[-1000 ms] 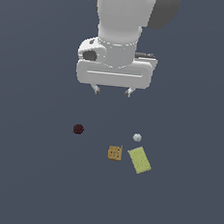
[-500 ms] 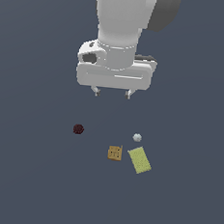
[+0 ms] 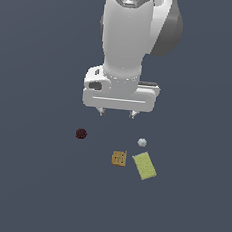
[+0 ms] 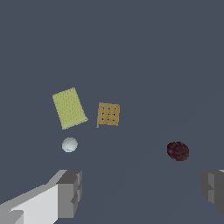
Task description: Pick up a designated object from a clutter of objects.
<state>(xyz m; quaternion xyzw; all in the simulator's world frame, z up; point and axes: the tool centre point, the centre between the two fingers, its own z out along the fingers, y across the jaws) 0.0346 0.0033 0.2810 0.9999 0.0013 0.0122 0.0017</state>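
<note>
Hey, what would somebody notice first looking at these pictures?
The big white arm fills the upper middle of the exterior view, its gripper open above the floor. Below it sit four small items: an orange-brown box beside a yellow-green slab, a white ball, and a dark red ball set apart.

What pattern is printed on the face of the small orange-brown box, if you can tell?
The orange-brown box shows a grid of small dark dots, clearest in the wrist view.

Orange-brown box (image 3: 118, 158), small, flat, squarish w/ grid of dark dots on face, lies flat on desk. Yellow-green slab (image 3: 144, 165) just beside it, apart, angled. White ball (image 3: 142, 142) near slab's end; dark red ball (image 3: 81, 133) well apart.
</note>
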